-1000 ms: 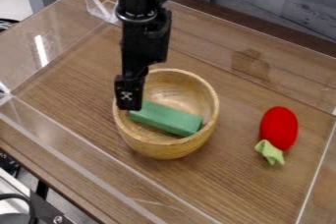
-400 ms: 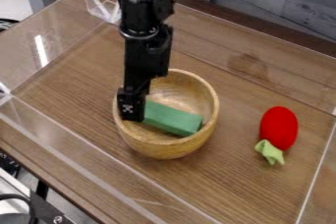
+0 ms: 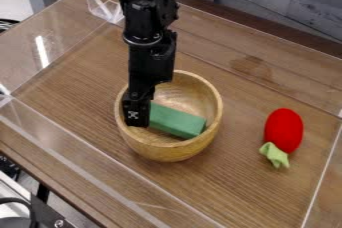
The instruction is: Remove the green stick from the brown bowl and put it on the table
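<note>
- the gripper [image 3: 138,110] points straight down into the left side of the bowl [image 3: 201,140], jaws spread wide, holding nothing.
- the green stick [image 3: 178,122] lies inside the bowl, just beside the gripper.
- a red toy [image 3: 281,130] sits on the table [image 3: 80,67], apart to the right.

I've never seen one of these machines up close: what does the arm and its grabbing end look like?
The arm is all black, built from chunky, blocky segments stacked one on another. It narrows to a slim black gripper whose jaws carry a small white cross-shaped marking near the tip. A black cable is visible near the top.
</note>
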Robot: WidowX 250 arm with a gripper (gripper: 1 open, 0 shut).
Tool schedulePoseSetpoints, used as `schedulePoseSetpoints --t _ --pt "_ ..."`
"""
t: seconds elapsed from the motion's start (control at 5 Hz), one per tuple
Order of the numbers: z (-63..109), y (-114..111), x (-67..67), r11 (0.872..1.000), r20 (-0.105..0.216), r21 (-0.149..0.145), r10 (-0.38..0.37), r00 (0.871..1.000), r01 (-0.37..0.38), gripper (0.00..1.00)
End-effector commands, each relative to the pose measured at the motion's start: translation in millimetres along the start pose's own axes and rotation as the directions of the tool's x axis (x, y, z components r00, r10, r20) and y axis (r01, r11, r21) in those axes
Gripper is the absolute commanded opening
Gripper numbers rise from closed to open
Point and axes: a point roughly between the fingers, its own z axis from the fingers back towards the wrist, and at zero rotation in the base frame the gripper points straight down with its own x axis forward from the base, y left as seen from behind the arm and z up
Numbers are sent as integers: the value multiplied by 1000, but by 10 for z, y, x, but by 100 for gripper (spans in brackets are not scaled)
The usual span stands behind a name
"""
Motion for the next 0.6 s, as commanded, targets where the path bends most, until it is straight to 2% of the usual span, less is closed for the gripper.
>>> schedulePoseSetpoints --t 0.0,0.4 --pt "23 32 -9 1000 17 14 24 1000 -25 100" --pt "1 38 -20 998 35 1 63 997 -63 100"
